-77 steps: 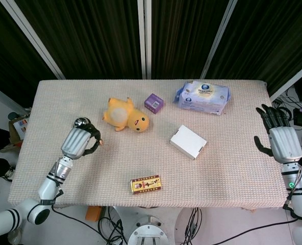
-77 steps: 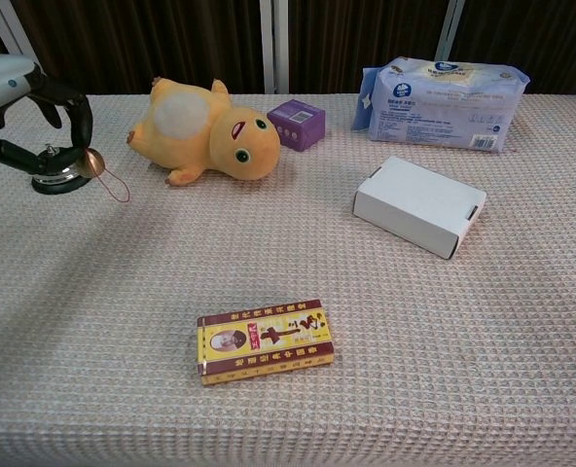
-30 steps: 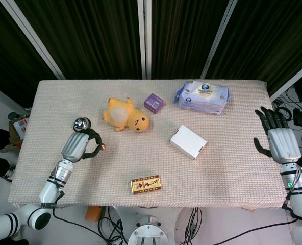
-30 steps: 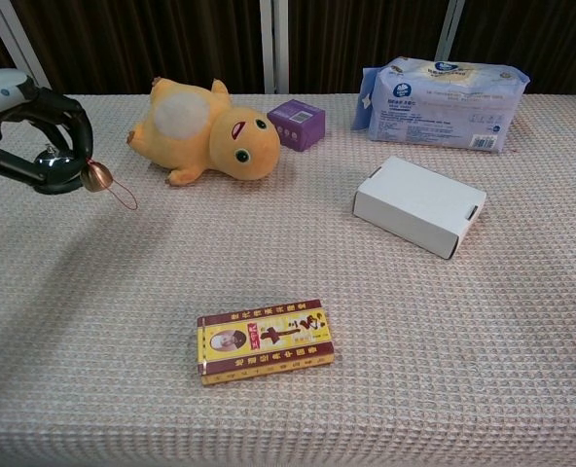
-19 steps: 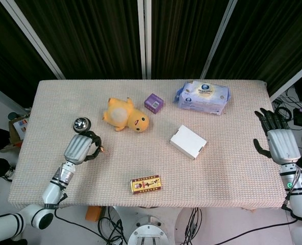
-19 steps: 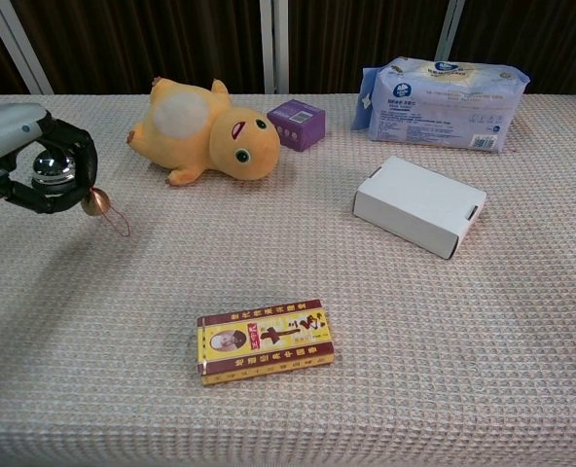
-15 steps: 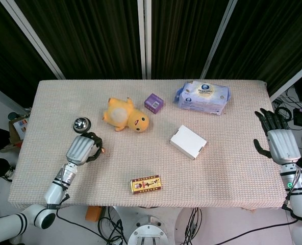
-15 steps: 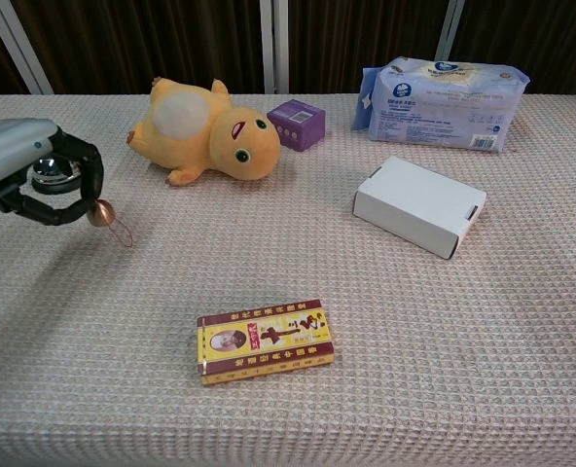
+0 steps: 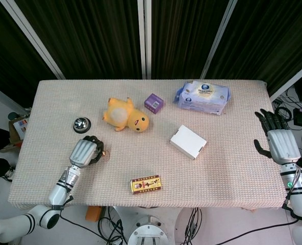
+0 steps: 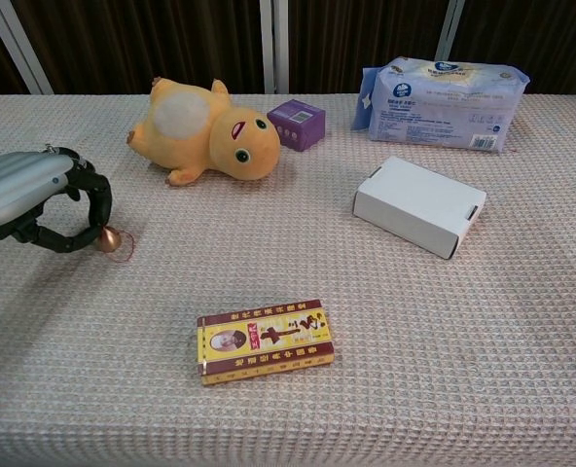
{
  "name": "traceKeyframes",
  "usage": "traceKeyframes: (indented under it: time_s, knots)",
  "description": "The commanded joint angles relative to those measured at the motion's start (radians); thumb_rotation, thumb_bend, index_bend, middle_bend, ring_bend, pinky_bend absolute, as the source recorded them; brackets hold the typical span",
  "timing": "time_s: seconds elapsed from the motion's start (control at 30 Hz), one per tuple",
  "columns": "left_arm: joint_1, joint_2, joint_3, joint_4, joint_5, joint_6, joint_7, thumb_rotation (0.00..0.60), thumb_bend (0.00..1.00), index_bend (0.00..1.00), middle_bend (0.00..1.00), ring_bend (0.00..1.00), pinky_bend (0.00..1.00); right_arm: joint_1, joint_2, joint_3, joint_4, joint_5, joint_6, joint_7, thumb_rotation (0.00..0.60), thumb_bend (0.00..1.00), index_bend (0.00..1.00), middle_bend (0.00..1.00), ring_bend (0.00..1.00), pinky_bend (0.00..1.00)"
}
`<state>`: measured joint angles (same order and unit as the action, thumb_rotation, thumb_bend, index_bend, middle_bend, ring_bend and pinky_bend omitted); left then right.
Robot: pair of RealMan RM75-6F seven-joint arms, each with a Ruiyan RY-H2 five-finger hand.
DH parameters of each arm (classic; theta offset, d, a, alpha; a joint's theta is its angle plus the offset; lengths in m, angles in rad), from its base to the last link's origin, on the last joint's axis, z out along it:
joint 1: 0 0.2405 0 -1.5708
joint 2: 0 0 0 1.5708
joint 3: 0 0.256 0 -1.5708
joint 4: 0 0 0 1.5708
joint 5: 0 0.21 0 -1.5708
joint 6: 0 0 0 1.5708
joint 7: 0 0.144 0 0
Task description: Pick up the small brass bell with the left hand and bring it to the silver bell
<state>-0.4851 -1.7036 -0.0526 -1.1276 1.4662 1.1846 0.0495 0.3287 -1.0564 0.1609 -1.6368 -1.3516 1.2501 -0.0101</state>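
The left hand (image 10: 35,204) is hovering low over the worktop (image 9: 227,168), its fingers curling to pinch the brass bell (image 10: 107,240), whose loop is dangling beside it. The silver bell (image 9: 81,123) is sitting near, just behind the hand, with the duck (image 9: 124,114) to its right. The right hand (image 9: 280,140) is holding nothing, its fingers spreading apart by the worktop's right edge.

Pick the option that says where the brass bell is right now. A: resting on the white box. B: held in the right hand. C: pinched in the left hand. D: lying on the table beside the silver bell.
C: the left hand pinches the brass bell at its fingertips, away from the silver bell, while the right hand holds nothing.
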Motion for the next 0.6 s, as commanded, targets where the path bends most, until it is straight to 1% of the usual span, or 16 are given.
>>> traceKeyframes:
  time_s: [0.03,0.2,0.43,0.5,0.6]
  knots:
    - [0.001,-0.004,0.003,0.011,0.007,0.006,-0.002,0.600,0.60,0.72,0.52,0.32,0.35,0.000,0.000,0.000,0.000,0.000,-0.001,-0.001,0.600,0.33,0.00,0.00,0.00,0.00]
    - [0.003,-0.009,0.012,0.032,0.027,0.022,-0.005,0.600,0.58,0.67,0.52,0.31,0.35,0.002,0.000,0.000,-0.002,0.003,-0.004,-0.007,0.600,0.33,0.00,0.00,0.00,0.00]
    - [-0.002,-0.001,0.021,0.037,0.045,0.021,-0.018,0.600,0.53,0.43,0.48,0.30,0.35,0.003,-0.001,0.001,-0.003,0.004,-0.004,-0.010,0.600,0.33,0.00,0.00,0.00,0.00]
    - [-0.002,0.001,0.022,0.037,0.047,0.020,-0.019,0.600,0.52,0.39,0.47,0.29,0.35,0.002,0.000,0.001,-0.004,0.005,-0.004,-0.010,0.600,0.33,0.00,0.00,0.00,0.00]
    - [-0.001,0.003,0.024,0.036,0.050,0.022,-0.019,0.600,0.51,0.36,0.46,0.29,0.35,0.002,0.001,0.001,-0.005,0.005,-0.004,-0.011,0.600,0.33,0.00,0.00,0.00,0.00]
